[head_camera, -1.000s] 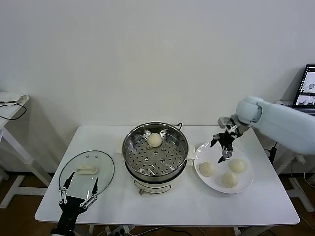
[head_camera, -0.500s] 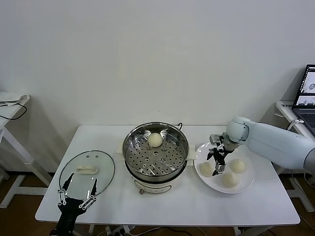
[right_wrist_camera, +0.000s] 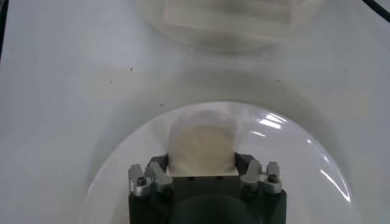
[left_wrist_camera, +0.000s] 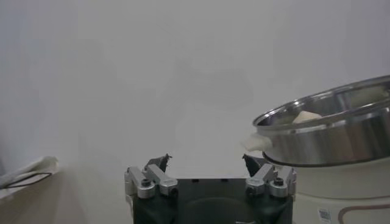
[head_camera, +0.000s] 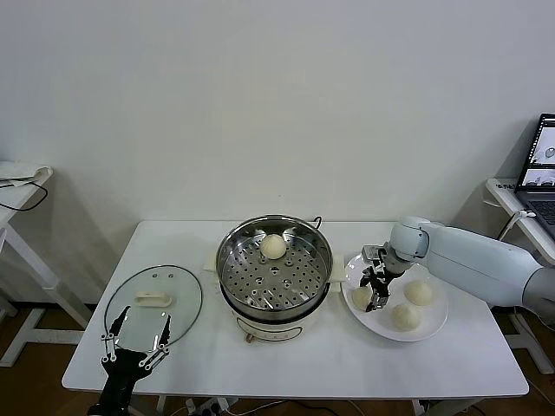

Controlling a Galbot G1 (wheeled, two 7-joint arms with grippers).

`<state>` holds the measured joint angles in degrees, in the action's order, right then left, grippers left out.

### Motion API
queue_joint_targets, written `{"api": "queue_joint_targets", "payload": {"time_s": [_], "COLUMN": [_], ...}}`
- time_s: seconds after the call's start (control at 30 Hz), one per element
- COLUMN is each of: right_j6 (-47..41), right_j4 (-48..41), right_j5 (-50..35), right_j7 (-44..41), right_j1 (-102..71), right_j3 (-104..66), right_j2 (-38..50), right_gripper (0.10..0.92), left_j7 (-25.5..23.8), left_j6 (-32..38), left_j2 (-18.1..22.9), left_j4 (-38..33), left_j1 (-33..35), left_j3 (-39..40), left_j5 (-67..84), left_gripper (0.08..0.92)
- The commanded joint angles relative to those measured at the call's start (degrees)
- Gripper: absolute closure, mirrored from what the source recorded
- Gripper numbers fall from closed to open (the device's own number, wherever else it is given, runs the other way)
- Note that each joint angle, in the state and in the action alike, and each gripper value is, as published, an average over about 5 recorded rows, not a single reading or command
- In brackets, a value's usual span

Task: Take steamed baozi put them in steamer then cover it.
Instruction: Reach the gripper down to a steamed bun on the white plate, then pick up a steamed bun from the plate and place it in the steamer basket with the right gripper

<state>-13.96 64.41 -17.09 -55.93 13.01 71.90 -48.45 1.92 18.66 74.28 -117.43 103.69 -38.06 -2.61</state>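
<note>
Head view: the right gripper (head_camera: 371,292), above the plate (head_camera: 434,322) a second ago, has come down over the leftmost baozi (head_camera: 360,297); one bun (head_camera: 273,246) lies in the steamer (head_camera: 274,264). The left gripper (head_camera: 136,342) hangs released by the glass lid (head_camera: 154,299). Right wrist view: fingers (right_wrist_camera: 159,167) straddle the bun, partly hidden from the head camera. Left wrist view: the steamer's (left_wrist_camera: 329,137) outer wall

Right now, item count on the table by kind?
Baozi: 4, one in the steamer, three on the plate
Steamer: 1
Glass lid: 1
White plate: 1
Total: 7
</note>
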Motion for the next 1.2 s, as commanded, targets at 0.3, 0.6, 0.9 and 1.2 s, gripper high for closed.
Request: {"api": "queue_joint_targets", "payload": {"time_s": [0.3,0.6,0.9,1.2], "right_j6": [2.73,0.85,-5.89,-10.93], "right_j4": [3.16,8.59,11.47,5.81], "right_j5": [-1.9,-11.85,-23.2,-26.1], "right_j7": [-15.08,-18.34,-8.35,3.16], "right_j1": [24.51,39.62,35.93,27.82], "right_j3": [4.32,9.25,12.79,15.06], "right_j2": [0.89,-10.37,-25.14,-34.82], "right_gripper": [0.385,0.389,0.391,0.397], "left_j7": [0.07,0.18,0.28,0.32], "left_j6": [0.03,-0.22,-0.19,0.09], "left_j2": [-0.75,-1.03,-1.19,-1.17], "left_j4": [-0.61,-0.79,-0.55,-0.49], "left_j1": [-0.17,-0.93,-1.4,-1.54], "left_j3": [0.27,1.12,1.38,1.47], "left_j5": [0.09,0.18,0.19,0.24], "left_gripper": [0.177,0.177,0.177,0.177]}}
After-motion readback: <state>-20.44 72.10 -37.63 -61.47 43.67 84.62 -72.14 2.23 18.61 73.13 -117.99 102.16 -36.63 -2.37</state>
